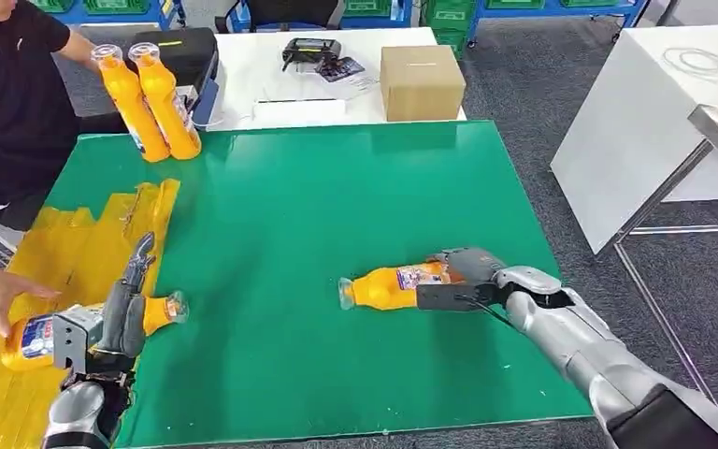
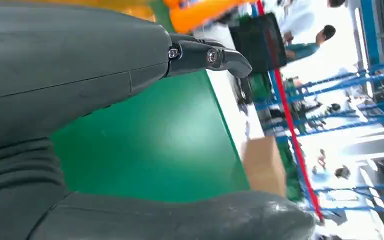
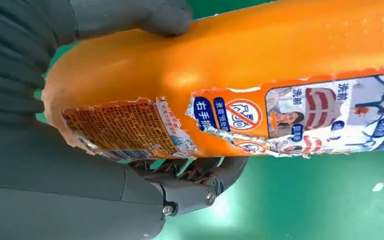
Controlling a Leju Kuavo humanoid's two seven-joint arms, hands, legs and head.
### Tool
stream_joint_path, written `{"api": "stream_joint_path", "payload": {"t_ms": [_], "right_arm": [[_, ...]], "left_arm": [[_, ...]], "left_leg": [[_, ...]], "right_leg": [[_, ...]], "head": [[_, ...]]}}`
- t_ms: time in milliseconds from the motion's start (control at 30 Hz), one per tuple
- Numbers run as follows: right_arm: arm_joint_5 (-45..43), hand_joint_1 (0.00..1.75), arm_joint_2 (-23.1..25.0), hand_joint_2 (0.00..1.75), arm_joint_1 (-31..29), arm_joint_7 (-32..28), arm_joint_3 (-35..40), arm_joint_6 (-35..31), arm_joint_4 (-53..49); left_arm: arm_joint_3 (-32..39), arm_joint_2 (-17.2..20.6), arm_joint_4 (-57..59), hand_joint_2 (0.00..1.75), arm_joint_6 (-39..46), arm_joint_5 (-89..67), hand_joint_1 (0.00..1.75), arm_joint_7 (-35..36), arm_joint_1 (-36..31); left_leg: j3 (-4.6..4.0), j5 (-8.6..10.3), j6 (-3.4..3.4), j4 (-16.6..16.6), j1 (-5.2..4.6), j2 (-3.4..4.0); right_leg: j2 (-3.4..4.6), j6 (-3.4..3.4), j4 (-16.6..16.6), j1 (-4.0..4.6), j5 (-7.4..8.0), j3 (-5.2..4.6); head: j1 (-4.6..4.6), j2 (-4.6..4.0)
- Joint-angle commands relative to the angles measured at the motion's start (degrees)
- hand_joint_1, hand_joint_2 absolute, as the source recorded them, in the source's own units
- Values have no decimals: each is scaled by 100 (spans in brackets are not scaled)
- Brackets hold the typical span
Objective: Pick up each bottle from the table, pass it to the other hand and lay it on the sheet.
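Mid-desk (image 1: 337,187), our right hand (image 1: 458,279) clamps a lifted bottle (image 1: 383,287) — pickup step. Our left hand (image 1: 122,313), fingers apart, moves beside another bottle (image 1: 33,339) on the sheet (image 1: 75,243). Next we pass it across — likely needing a firm grip.

Head view high, looking down over green table (image 1: 337,215), wrist views close, turned, sharing it
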Motion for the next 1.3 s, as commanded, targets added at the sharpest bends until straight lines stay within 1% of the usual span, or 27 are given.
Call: {"api": "stream_joint_path", "payload": {"t_ms": [33,67,133,167,200,233,333,400,433,467,533,567,633,667,700,733,767,867,967,1033,1100,1133,1167,1200,1233,1267,1300], "right_arm": [[-309,175,1051,175,1056,246,-1109,-855,-523],[-294,175,1002,175,1086,266,-1157,-825,-576],[-273,175,968,175,1104,237,-1197,-795,-563],[-267,175,958,175,1107,223,-1202,-790,-553],[-267,175,958,175,1107,223,-1202,-790,-553],[-267,175,958,175,1107,223,-1202,-790,-553],[-267,175,958,175,1107,223,-1202,-790,-553],[-267,175,958,175,1107,223,-1202,-790,-553],[-267,175,958,175,1107,223,-1202,-790,-553],[-267,175,958,175,1107,223,-1202,-790,-553],[-267,175,958,175,1107,223,-1202,-790,-553],[-267,175,958,175,1107,223,-1202,-790,-553],[-267,175,958,175,1107,223,-1202,-790,-553],[-267,175,958,175,1107,223,-1202,-790,-553],[-267,175,958,175,1107,223,-1202,-790,-553],[-267,175,958,175,1107,223,-1202,-790,-553],[-267,175,958,175,1107,223,-1202,-790,-553],[-267,175,958,175,1107,223,-1202,-790,-553],[-267,175,958,175,1107,223,-1202,-790,-553],[-267,175,958,175,1107,223,-1202,-790,-553],[-267,175,958,175,1107,223,-1202,-790,-553],[-267,175,958,175,1107,223,-1202,-790,-553],[-267,175,958,175,1107,223,-1202,-790,-553],[-2427,175,2417,175,2105,-1937,-2841,395,-2503],[-2148,175,3009,175,2450,-1747,-2376,-50,-3442],[-2166,175,3194,175,2532,-1071,-1768,-501,-3944],[-2358,175,3096,175,2453,-885,-1431,-793,-4027]], "left_arm": [[-17,-270,-761,0,-440,796,0,399,487],[-15,-269,-746,0,-442,799,0,407,470],[-13,-262,-697,0,-442,801,0,413,431],[-14,-261,-688,0,-443,801,0,413,423],[-14,-261,-688,0,-443,801,0,413,423],[-14,-261,-688,0,-443,801,0,413,423],[-14,-261,-688,0,-443,801,0,413,423],[-14,-261,-688,0,-443,801,0,413,423],[-14,-261,-688,0,-443,801,0,413,423],[-14,-261,-688,0,-443,801,0,413,423],[-14,-261,-688,0,-443,801,0,413,423],[-14,-261,-688,0,-443,801,0,413,423],[-14,-261,-688,0,-443,801,0,413,423],[-14,-261,-688,0,-443,801,0,413,423],[-14,-261,-688,0,-443,801,0,413,423],[-14,-261,-688,0,-443,801,0,413,423],[-14,-261,-688,0,-443,801,0,413,423],[-14,-261,-688,0,-443,801,0,413,423],[-14,-261,-688,0,-443,801,0,413,423],[-14,-261,-688,0,-443,801,0,413,423],[-14,-261,-688,0,-443,801,0,413,423],[-14,-261,-688,0,-443,801,0,413,423],[-14,-261,-688,175,-443,801,0,413,423],[-290,-711,-1221,175,-1799,2259,0,776,833],[-621,-951,-1673,175,-1541,2096,0,892,1151],[-1036,-918,-1898,175,-1160,2079,0,853,1332],[-1270,-777,-1951,175,-900,2138,0,791,1369]], "left_leg": [[-31,9,-7,3,10,38],[-55,17,-9,0,15,53],[-11,9,-7,5,19,64],[-58,30,-8,-8,24,50],[-18,18,-7,0,19,44],[-39,27,-6,-3,20,34],[-13,11,-5,2,21,47],[-53,25,-1,-2,23,32],[-21,12,-4,0,20,41],[-41,20,-2,-2,21,36],[-27,11,-5,2,17,43],[-46,20,-4,-2,19,33],[-34,13,-5,0,15,41],[-68,29,-4,-6,19,27],[-42,17,-5,-2,17,37],[-53,21,-5,-2,18,33],[-32,11,-5,1,15,41],[-51,19,-4,-2,18,35],[-52,20,-3,-2,18,34],[-38,12,-4,1,16,42],[-70,26,-1,-4,20,28],[-38,11,-4,1,15,43],[-55,19,-3,-1,18,36],[-51,17,-3,-1,17,37],[-39,8,-8,-2,22,64],[-47,1,-12,0,25,87],[-56,-4,-12,7,25,94]], "right_leg": [[35,-8,7,10,19,-6],[45,-17,2,16,32,-33],[54,-21,1,16,24,-4],[35,-29,-12,22,41,-46],[33,-22,-2,15,24,-11],[21,-24,-7,16,31,-29],[39,-19,-1,17,19,0],[21,-21,-11,20,32,-32],[34,-18,-4,17,20,-7],[27,-20,-8,18,27,-24],[37,-18,-2,16,20,-13],[25,-21,-8,18,26,-27],[34,-19,-3,14,20,-20],[15,-25,-12,19,32,-47],[29,-21,-6,16,23,-26],[24,-23,-7,17,26,-35],[35,-19,-2,13,18,-19],[26,-21,-8,16,25,-34],[25,-20,-8,15,25,-35],[36,-18,-3,13,19,-25],[17,-22,-13,18,31,-48],[36,-18,-2,12,18,-25],[27,-20,-7,16,25,-37],[29,-20,-6,14,23,-34],[56,-23,-5,19,21,-34],[78,-28,-1,23,21,-50],[86,-28,10,23,18,-48]], "head": [[4,0],[-4,0],[-2,0],[-4,0],[-4,0],[-4,0],[-6,0],[-2,0],[-2,0],[-2,0],[0,0],[-4,0],[-4,0],[-2,0],[-4,0],[-2,0],[-4,0],[-4,0],[-2,0],[-2,0],[-2,0],[-2,0],[-2,0],[-4,0],[-2,0],[2,0],[2,0]]}}
